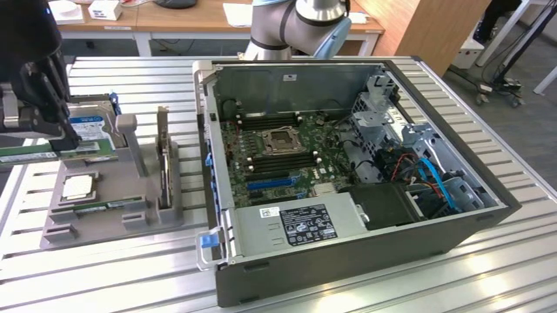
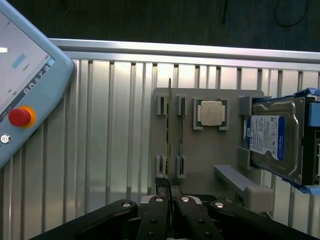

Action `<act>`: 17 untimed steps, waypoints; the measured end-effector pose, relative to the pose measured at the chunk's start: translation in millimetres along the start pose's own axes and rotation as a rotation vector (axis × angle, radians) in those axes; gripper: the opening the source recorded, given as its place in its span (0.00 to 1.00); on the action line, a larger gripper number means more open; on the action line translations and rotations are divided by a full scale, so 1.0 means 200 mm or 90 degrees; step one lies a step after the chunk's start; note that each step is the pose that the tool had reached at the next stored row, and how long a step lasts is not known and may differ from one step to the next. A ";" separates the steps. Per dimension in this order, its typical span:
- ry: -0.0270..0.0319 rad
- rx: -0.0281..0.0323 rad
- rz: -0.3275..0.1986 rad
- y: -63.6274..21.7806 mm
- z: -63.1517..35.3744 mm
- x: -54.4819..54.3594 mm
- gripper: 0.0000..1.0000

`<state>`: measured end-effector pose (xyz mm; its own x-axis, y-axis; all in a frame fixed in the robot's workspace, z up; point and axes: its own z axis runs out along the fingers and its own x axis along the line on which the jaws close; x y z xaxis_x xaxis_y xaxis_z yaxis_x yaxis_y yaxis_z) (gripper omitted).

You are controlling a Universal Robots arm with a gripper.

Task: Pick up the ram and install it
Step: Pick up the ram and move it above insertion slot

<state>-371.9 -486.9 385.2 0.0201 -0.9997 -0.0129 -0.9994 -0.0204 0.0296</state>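
Tightly, my gripper (image 2: 170, 189) pinched the ram (image 2: 170, 135) over the grey tray (image 2: 200, 150).
Jaws stood almost shut on its thin edge, above the tray's slots. So slim a hold could let it twist, I judged, and catch the hard drive (image 2: 272, 140) at the tray's edge. Under the tray ran a slatted metal table (image 2: 110, 125); the open computer case (image 1: 348, 274) stood just beside it.
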 end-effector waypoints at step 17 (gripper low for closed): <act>0.0000 0.0000 0.000 -0.001 -0.173 0.00 0.11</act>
<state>-370.7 -486.9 419.8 0.0200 -0.9997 -0.0129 -0.9994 -0.0204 0.0295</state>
